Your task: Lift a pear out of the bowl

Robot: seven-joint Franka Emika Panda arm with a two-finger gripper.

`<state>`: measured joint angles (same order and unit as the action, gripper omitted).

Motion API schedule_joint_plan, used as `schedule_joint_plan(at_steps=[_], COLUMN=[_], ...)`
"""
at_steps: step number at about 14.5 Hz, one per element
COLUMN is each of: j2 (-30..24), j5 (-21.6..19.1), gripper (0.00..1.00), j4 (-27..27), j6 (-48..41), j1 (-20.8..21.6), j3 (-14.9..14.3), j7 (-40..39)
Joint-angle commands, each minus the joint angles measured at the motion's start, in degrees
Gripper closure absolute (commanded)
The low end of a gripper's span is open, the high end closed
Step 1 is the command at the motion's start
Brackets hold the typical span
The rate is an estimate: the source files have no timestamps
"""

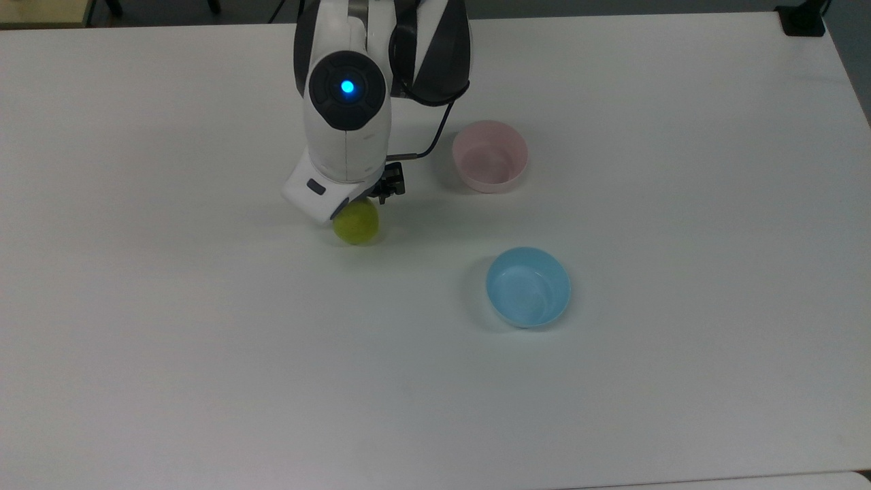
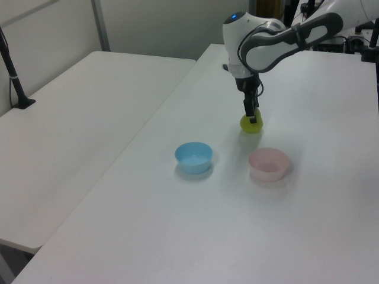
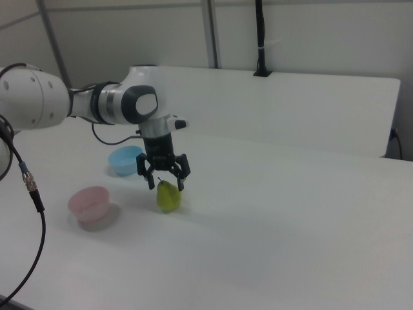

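The pear (image 3: 168, 196) stands upright on the white surface (image 1: 204, 354), outside both bowls, with its short dark stem pointing up. The gripper (image 3: 163, 181) hangs directly over it with its fingers (image 3: 181, 183) spread wide apart, one tip on either side of the pear's narrow top. In the right view there is a gap between each tip and the fruit, so the fingers hold nothing. In the top view the pear (image 1: 356, 222) peeks out from under the lower edge of the white gripper body (image 1: 331, 195). In the left view the pear (image 2: 251, 123) sits just below the dark fingers.

No brand, label or writing can be read on the arm or the bowls; a round blue light (image 1: 348, 86) glows on the arm's dark cap in the top view.

The pink bowl (image 1: 490, 156) sits empty, well apart from the pear, toward the top view's right. The light blue bowl (image 1: 528, 286), also empty, lies further toward the top view's lower right. In the right view the pink bowl (image 3: 90, 202) is on the pear's left and the blue bowl (image 3: 125, 159) is behind the gripper. A black cable (image 1: 435, 136) loops from the arm between the gripper and the pink bowl. Nothing stands between the fingers and the pear.
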<state>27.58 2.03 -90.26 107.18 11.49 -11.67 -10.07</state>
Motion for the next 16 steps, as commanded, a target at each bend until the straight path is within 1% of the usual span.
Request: schedule_joint_plan(at_steps=[1, 4, 5, 6, 9, 11, 12, 16], j2=[-6.65, -14.98, -17.89, -19.13, -20.89, -22.48, -22.40, -22.05], j5=[0.34, 0.60, 0.60, 0.60, 0.25, 0.25, 0.25, 0.51], gripper=[0.00, 0.00, 0.00, 0.00, 0.00, 0.00, 0.00, 0.00], j4=[-0.62, -0.62, -0.62, -0.62, -0.35, 0.09, 0.17, -0.26], j6=[0.31, -0.56, -1.00, -1.87, -1.53, -2.41, -2.32, -2.41], j1=[-1.65, -3.05, -4.97, -5.68, -9.11, -10.17, -10.87, -11.05], j3=[0.24, 0.59, 0.60, 0.60, 0.51, -0.02, -0.11, 0.51], j7=[2.51, 3.39, 3.74, 3.57, 3.66, 3.57, 3.66, 5.06])
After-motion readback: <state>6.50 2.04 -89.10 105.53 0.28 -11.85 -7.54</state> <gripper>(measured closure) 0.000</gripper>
